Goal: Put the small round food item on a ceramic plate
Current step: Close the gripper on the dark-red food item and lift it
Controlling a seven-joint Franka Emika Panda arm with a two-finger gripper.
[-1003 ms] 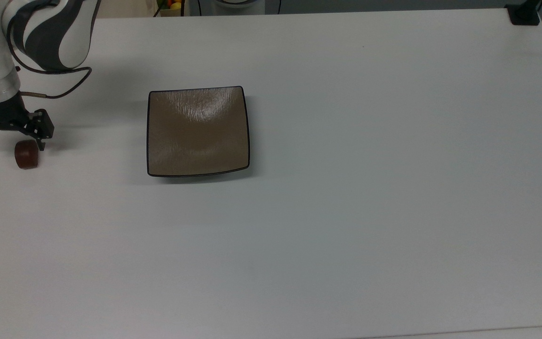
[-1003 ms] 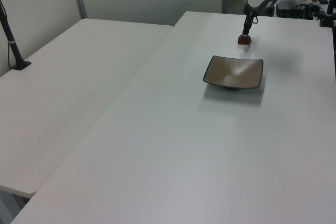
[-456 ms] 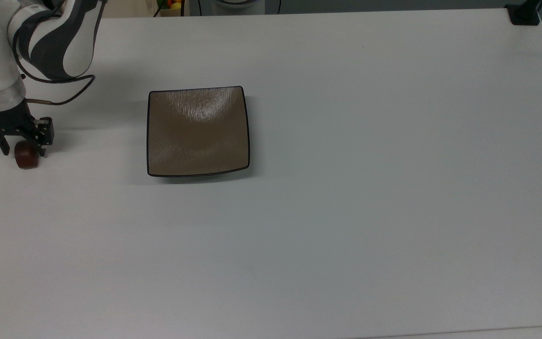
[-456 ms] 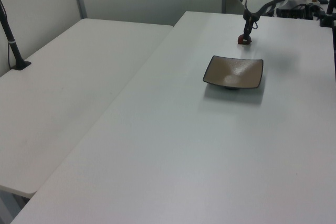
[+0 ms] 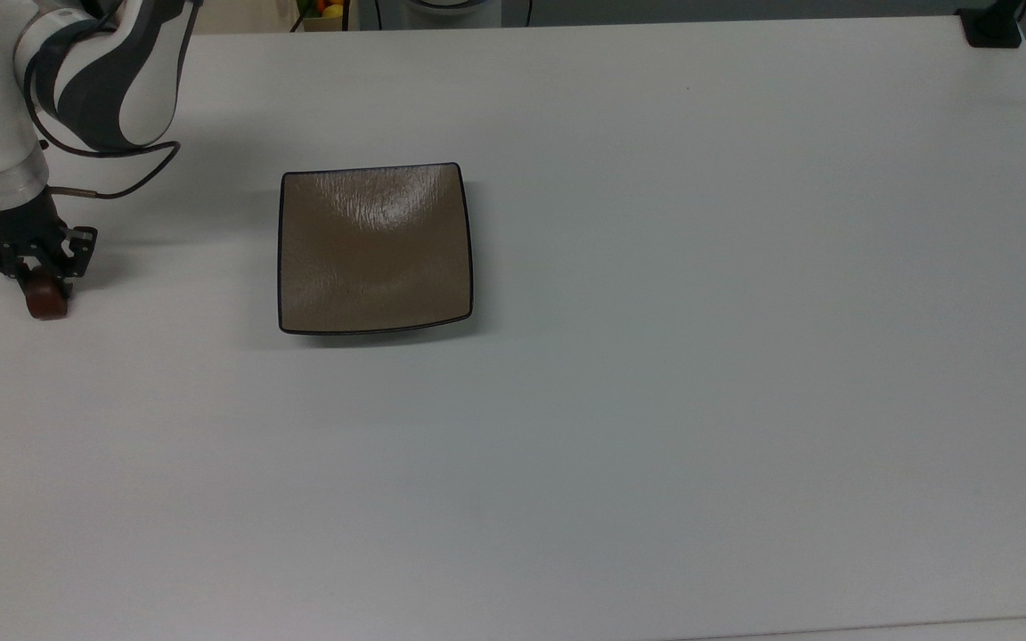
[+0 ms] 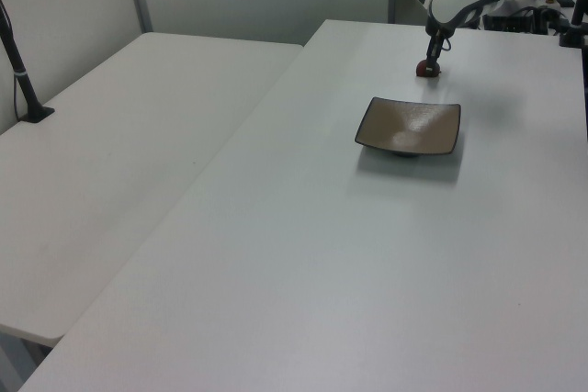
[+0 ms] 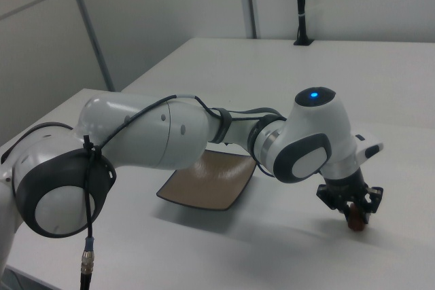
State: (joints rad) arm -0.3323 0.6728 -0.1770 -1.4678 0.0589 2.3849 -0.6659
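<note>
Jaws: the gripper (image 5: pixel 32 271) at the top view's left edge is clenched around the small round food item (image 5: pixel 46 301).
Food item: resting on the table (image 5: pixel 655 401).
Ceramic plate (image 5: pixel 375 247): bare, upper centre-left of the top view.

Even, diffuse overhead light; no hard highlights on the white bench (image 5: pixel 655 401). Top view: soft grey shadow off the ceramic plate (image 5: pixel 375 247) toward 5 o'clock, and a faint one beside the gripper (image 5: pixel 30 271) at 3 o'clock. Bright streaked glare on the plate's glaze near its 12 o'clock edge. Left view slightly soft and washed out. Right view: broad diffuse shadow under the arm (image 7: pixel 156 134); blue lamp glowing on its wrist.
</note>
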